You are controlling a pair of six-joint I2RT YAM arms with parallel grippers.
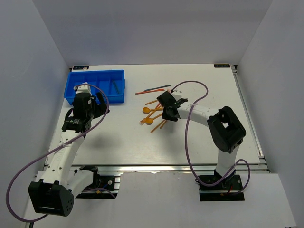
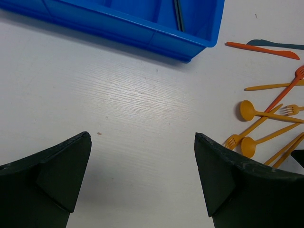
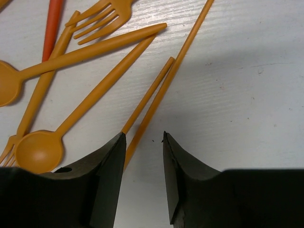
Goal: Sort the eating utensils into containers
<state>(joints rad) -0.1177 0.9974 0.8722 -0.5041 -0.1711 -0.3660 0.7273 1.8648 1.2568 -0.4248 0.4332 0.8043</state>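
Nearest the lens, in the right wrist view: the black fingers of the right tool, set apart by a narrow gap, clamped on nothing that shows. At the left fingertip, the near ends of two thin orange plastic sticks, side by side and touching, long axes slanting up to the right, the longer one running into the gap along that finger's inner edge. Left of the sticks, two orange plastic spoons, bowls to the left and handles pointing up to the right, crossed with orange plastic forks and one red handle, nearly upright in that view.

From above, all of this in one loose heap just beyond the middle of the white desk, right tool low over its right side. Past the heap toward the far edge, a slim red plastic knife and a dark grey-blue plastic knife, long axes roughly along that edge.

Left tool: fingers wide apart, nothing between them, above bare desk just near of the shallow bright blue plastic tray. Tray at the far left corner, long side along the far edge, blue dividers crossing it. In its rightmost compartment, two dark thin sticks, lying lengthwise, far to near.
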